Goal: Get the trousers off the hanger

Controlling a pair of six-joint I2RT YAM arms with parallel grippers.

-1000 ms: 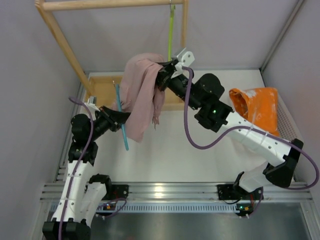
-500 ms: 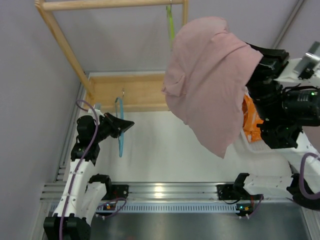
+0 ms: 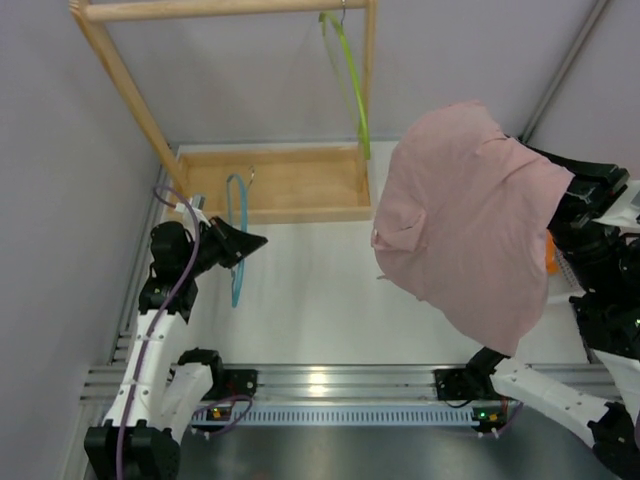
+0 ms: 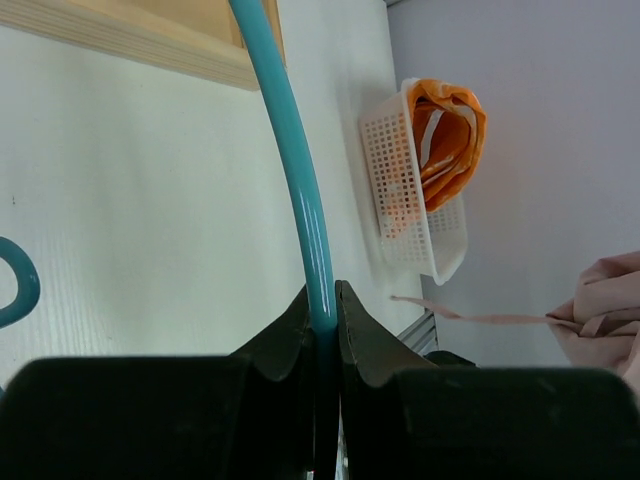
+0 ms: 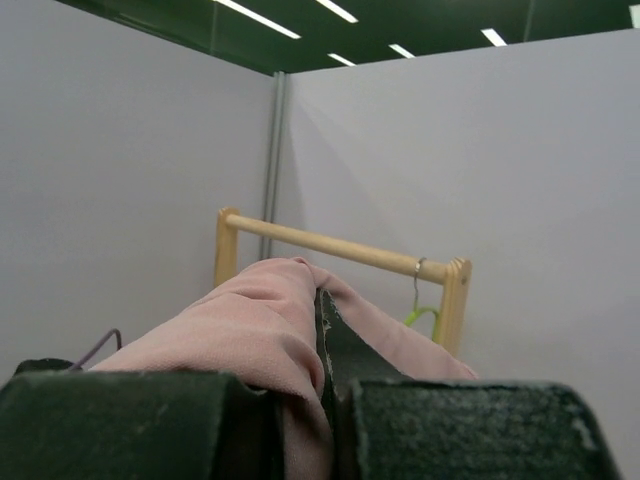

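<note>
Dusty pink cloth, the pink trousers [image 3: 465,220], hangs spread across the right half of the top view. It is lifted well above the worktop [image 3: 310,310] and is apart from every hanger.

The right end effector [image 5: 322,335] is closed on a fold of this cloth. Its wrist view shows the fabric pinched between the two fingers and draped over the left-hand one.

The left end effector [image 4: 322,312] is clamped narrow on the teal hanger [image 4: 298,180]. This hanger carries no garment and sits at the left of the top view, in front of the wooden rack [image 3: 270,185].

The orange trousers [image 4: 448,130] lie in the white basket [image 4: 398,170], at the upper right of the left wrist view. In the top view the basket is almost wholly hidden behind the pink cloth.

Both garments appear to be off their hangers. The step in hand is judged to be depositing the pink trousers in the basket.

1. Move slowly, because the loose cloth is likely to swing and trail.
2. Bring the lower hem over the basket first, so that the cloth piles inside rather than over the rim.
3. Release only once the basket bears the weight.
4. Route the cloth away from the green hanger [image 3: 350,80] at the upper centre.
5. Hold the teal hanger steady at the left, out of the path.
</note>
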